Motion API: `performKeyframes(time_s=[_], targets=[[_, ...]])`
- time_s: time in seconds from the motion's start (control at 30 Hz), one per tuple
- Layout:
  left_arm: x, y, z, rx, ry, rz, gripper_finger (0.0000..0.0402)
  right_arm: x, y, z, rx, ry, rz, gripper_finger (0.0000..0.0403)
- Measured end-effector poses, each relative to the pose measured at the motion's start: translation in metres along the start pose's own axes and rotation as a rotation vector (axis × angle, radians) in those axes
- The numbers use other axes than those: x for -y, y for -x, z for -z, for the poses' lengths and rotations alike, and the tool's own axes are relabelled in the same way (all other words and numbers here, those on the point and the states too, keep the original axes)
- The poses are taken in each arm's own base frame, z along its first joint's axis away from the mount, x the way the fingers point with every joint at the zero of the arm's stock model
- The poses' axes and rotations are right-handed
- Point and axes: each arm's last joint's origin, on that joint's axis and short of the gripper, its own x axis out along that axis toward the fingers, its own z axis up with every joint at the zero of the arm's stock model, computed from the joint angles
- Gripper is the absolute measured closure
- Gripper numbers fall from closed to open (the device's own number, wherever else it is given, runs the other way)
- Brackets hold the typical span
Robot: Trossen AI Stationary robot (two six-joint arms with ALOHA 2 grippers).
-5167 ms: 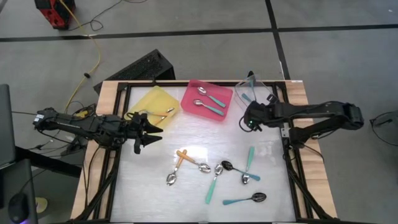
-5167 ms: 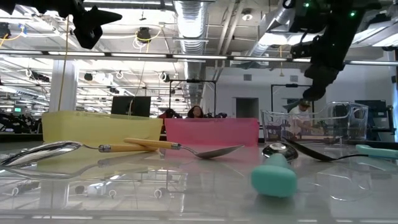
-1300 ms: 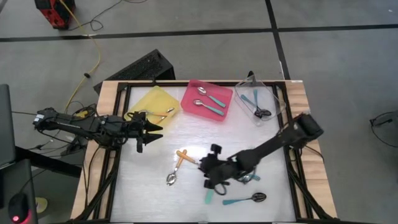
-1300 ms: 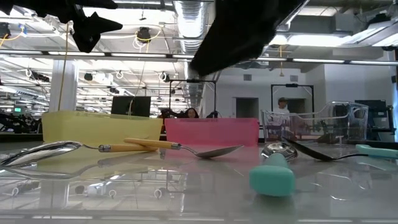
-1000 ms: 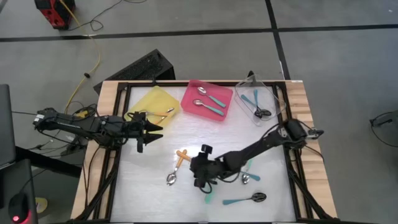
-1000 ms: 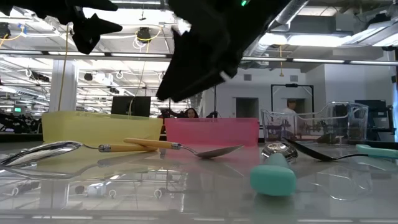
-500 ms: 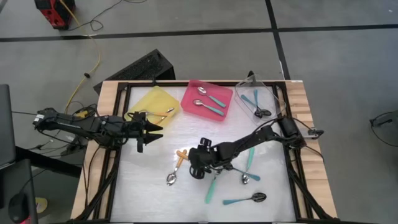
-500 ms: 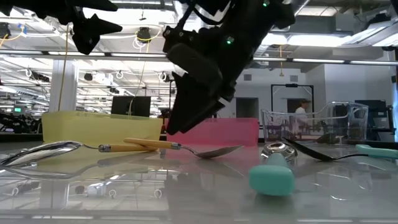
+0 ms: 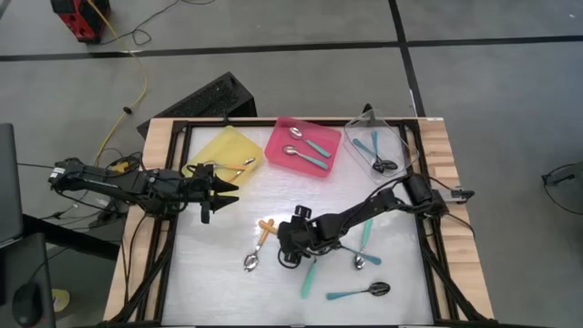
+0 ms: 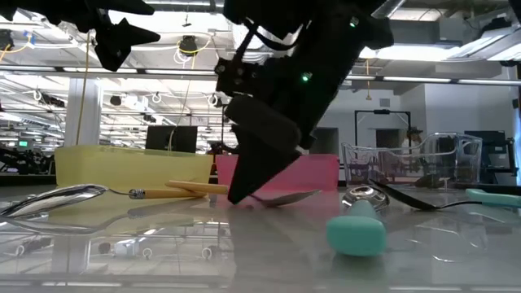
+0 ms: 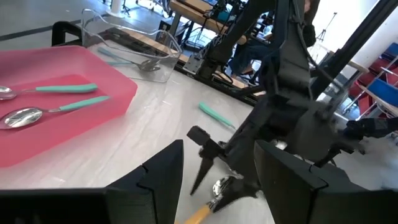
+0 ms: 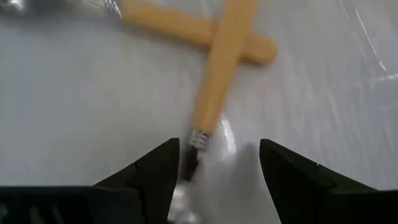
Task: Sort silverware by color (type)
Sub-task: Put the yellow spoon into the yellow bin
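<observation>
Spoons with teal handles (image 9: 311, 276) lie on the near part of the table (image 9: 219, 264). Right gripper (image 9: 290, 249) is low over two crossed orange-handled spoons (image 9: 264, 231) in the middle, its fingers spread and grasping nothing. Left gripper (image 9: 217, 193) hovers farther back, released and empty, beside the yellow tray (image 9: 223, 148). Pink tray (image 9: 283, 137) holds two teal spoons (image 9: 306, 150).

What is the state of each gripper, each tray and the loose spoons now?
right gripper: open, low over the crossed orange spoons, not gripping.
left gripper: open, empty, beside the yellow tray.
yellow tray: holds two orange spoons.
pink tray: holds two teal spoons.
clear tray: holds two spoons.
teal spoons on table: lying loose.
</observation>
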Motion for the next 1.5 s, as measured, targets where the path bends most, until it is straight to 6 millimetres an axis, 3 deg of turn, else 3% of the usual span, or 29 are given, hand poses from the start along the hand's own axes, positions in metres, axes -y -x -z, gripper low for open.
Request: performKeyframes(time_s=[0.2, 0.67, 1.1, 1.5], targets=[[0.000, 0.000, 0.000, -0.002, 0.004, 0.004, 0.0221, 0.001, 0.002, -0.002, 0.005, -0.013, -0.001, 0.0157], [0.000, 0.000, 0.000, -0.002, 0.008, 0.004, 0.0221, 0.009, 0.000, 0.002, -0.063, -0.021, 0.025, 0.0211], [0.000, 0.000, 0.000, -0.002, 0.017, 0.005, 0.0221, 0.011, -0.016, 0.008, -0.111, -0.044, -0.010, 0.0335], [0.000, 0.000, 0.000, -0.005, 0.022, 0.011, 0.0221, 0.006, -0.011, 0.000, -0.059, -0.048, 0.057, 0.0336]])
